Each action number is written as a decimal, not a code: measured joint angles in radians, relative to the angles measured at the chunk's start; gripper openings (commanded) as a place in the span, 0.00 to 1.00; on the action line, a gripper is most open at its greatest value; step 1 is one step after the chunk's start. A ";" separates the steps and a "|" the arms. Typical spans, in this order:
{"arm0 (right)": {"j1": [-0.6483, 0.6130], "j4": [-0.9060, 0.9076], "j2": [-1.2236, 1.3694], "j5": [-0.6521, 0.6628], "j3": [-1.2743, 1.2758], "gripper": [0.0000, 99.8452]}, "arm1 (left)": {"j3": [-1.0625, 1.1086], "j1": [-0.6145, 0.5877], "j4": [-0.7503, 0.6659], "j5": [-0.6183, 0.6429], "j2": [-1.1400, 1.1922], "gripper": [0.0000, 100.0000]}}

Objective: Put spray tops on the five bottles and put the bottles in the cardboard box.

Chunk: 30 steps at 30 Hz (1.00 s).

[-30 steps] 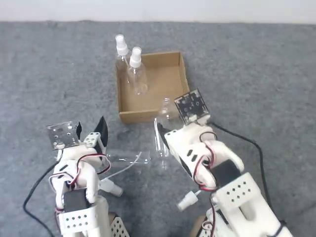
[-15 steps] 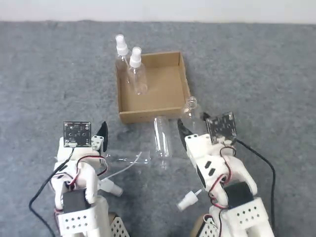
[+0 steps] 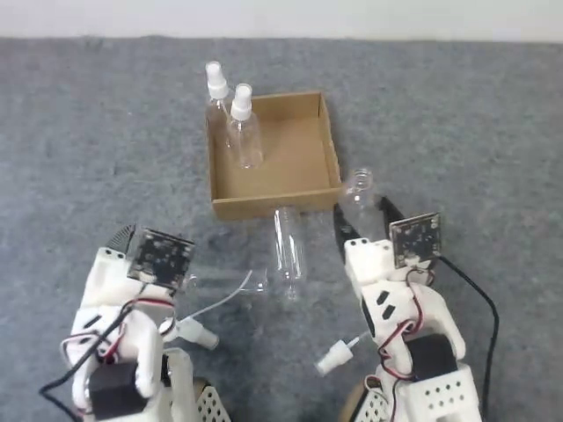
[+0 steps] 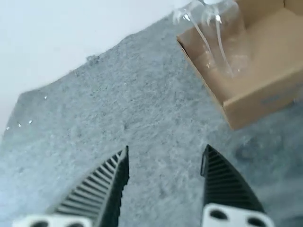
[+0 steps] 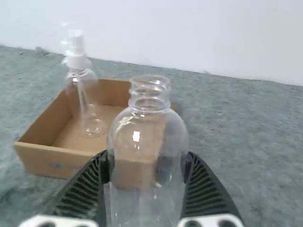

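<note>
Right hand (image 5: 145, 163) grips capless bottle (image 5: 147, 118), its base cut off.

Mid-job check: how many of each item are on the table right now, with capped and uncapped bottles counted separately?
Capped bottles: 2
Uncapped bottles: 3
Loose spray tops: 2
Cardboard box: 1
Total: 8

**Colour key.** Left tool (image 4: 165, 151) and right tool (image 5: 145, 160): black ribbed fingers (image 4: 106, 189) on white arm bodies (image 3: 413, 387). Bottle (image 5: 144, 137) within the right tool: clear. Cardboard box (image 3: 264, 207) beyond it: plain brown; standing bottles (image 3: 248, 145) there are clear, with white spray tops (image 3: 242, 95). Bench (image 3: 457, 123) under both tools: mottled grey. Wall (image 3: 352, 18): white.
</note>
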 measured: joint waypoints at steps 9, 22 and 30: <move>0.020 0.000 0.000 0.000 0.000 0.01 | -0.087 0.000 0.160 -0.267 0.020 0.23; 0.020 0.000 0.000 0.000 0.000 0.01 | -0.408 0.092 0.433 -0.535 0.586 0.23; 0.028 0.000 0.000 0.000 0.000 0.01 | -0.423 0.235 0.437 -0.537 0.885 0.23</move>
